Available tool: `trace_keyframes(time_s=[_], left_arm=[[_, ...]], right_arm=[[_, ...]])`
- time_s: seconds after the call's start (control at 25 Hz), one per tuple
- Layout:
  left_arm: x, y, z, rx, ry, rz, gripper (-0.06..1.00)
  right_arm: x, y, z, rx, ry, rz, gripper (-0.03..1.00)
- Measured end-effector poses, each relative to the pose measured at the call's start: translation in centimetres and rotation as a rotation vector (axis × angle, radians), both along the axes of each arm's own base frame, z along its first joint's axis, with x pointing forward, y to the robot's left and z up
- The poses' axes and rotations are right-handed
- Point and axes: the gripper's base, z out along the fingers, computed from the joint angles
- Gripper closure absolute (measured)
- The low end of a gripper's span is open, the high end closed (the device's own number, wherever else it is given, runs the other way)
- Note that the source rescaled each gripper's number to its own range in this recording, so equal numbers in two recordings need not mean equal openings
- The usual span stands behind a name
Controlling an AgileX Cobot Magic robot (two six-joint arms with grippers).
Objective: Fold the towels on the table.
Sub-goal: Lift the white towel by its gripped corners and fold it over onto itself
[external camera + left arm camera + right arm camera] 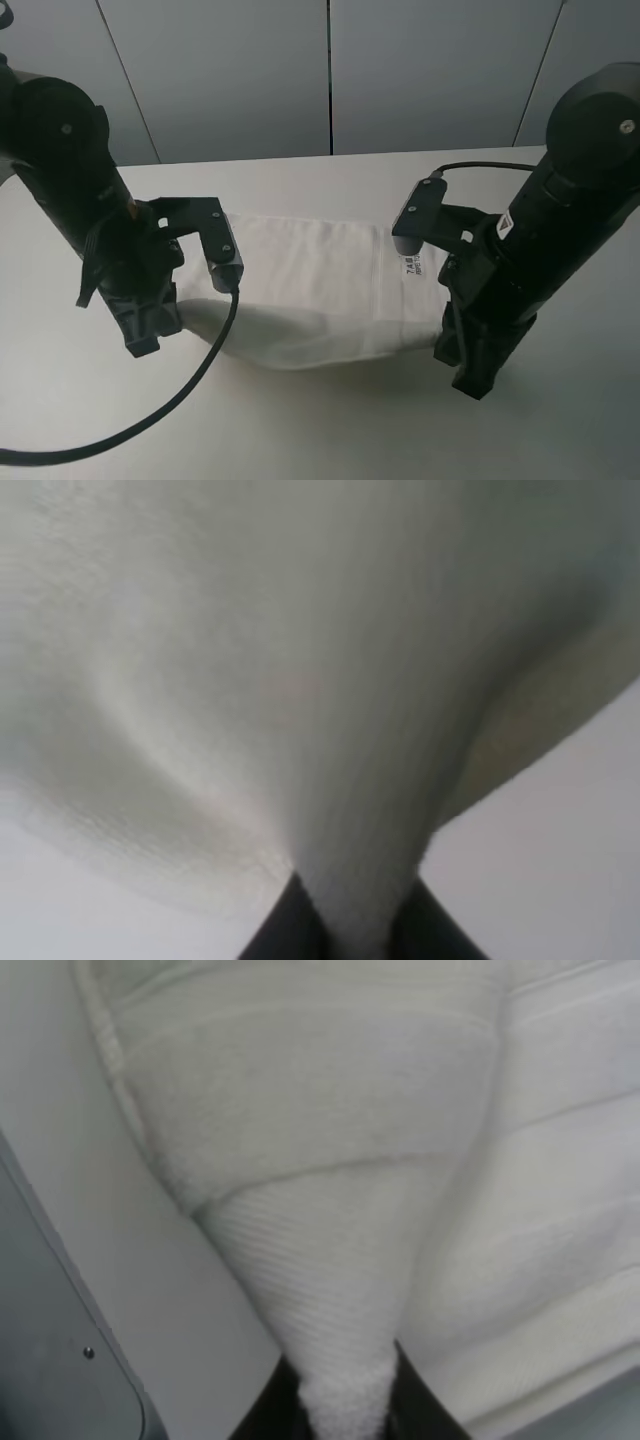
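The white terry towel [310,290] lies across the middle of the white table [330,420], with a small dark-printed label [413,265] near its right end. My left gripper [160,325] is shut on the towel's near-left corner; in the left wrist view the cloth [330,730] runs pinched down between the dark fingers [285,930]. My right gripper [462,360] is shut on the near-right corner; in the right wrist view the towel [330,1260] bunches into a cone between the fingers [270,1410]. Both corners are lifted slightly off the table.
Grey wall panels [330,70] stand behind the table's far edge. A black cable [150,420] loops from the left arm across the table's near-left part. The table edge [60,1360] shows in the right wrist view.
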Motion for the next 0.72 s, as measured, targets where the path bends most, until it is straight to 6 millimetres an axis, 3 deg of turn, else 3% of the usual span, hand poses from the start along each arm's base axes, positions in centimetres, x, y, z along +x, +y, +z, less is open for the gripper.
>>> trace_keyframes(time_s=[0.36, 0.72], left_arm=[[0.1, -0.1, 2.3, -0.118, -0.079, 0.161, 0.92], [0.6, -0.2, 2.8, -0.170, -0.104, 0.385, 0.92]], right_arm=[[1.1, 0.7, 1.8, 0.068, -0.061, -0.181, 0.97], [2.8, 0.2, 2.9, 0.012, -0.154, -0.446, 0.97]])
